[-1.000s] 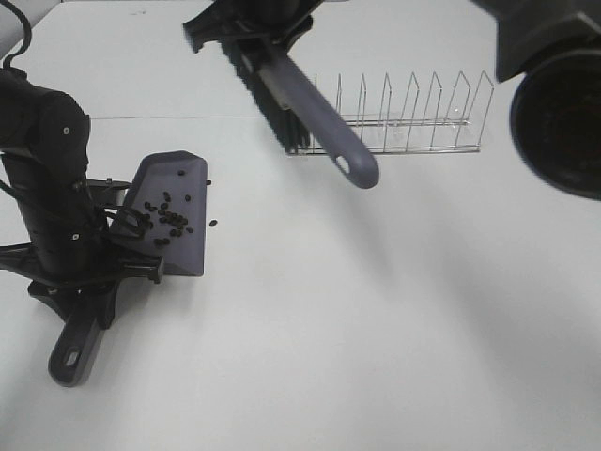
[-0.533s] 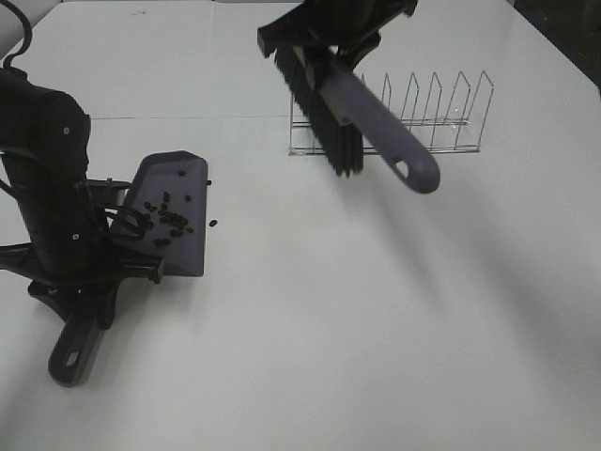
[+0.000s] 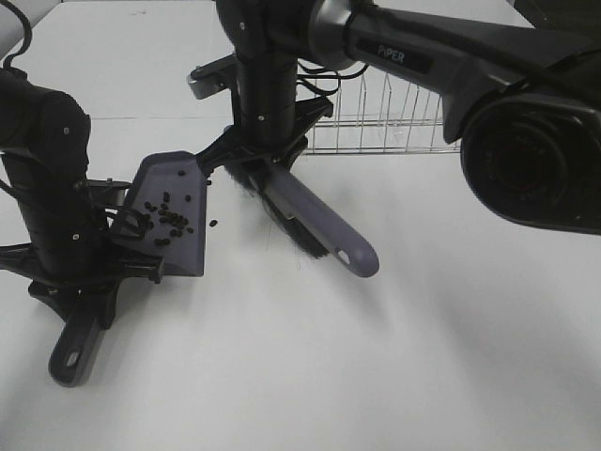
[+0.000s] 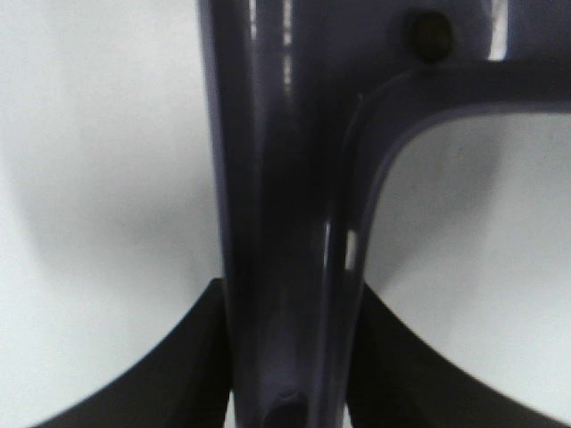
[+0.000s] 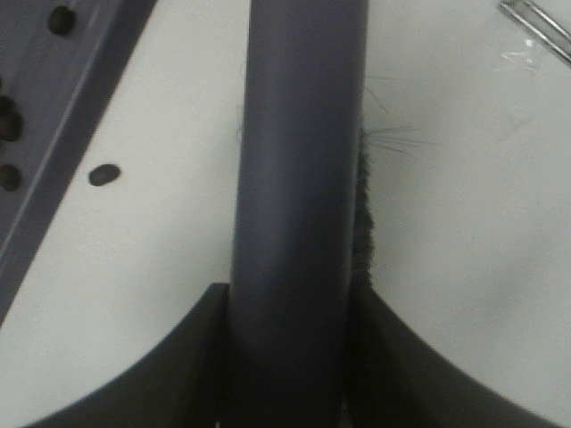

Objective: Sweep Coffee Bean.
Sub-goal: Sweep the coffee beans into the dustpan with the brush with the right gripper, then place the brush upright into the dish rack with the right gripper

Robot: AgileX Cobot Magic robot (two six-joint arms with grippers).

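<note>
While the sweep is in hand, read the high view first. The left gripper (image 3: 89, 272) is clamped on the handle of the grey-purple plastic dustpan (image 3: 174, 221), which lies at 9 o'clock on the white table (image 3: 423, 357). Most of the small dark oval coffee beans (image 3: 169, 214) lie on its tray. One stray bean (image 3: 214, 223) lies on the table just off the pan's lip, at 3 o'clock of it. The right gripper (image 3: 268, 160) is closed round the grey-purple, black-bristled brush (image 3: 300, 221), whose bristles meet the table just beyond that bean. A wire dish rack (image 3: 394, 122) stands at 1 o'clock.

To do the stroke well, you should draw the bristles low and slowly toward 9 o'clock, with the pan's lip held flat on the table.

The left wrist view shows only the rear of the pan's tray and the handle gripped between the jaws, and nothing of the lip.

The right wrist view shows the brush handle gripped likewise. It also shows bare table between the stray bean and the pan's edge, a gap you cannot judge from above.
</note>
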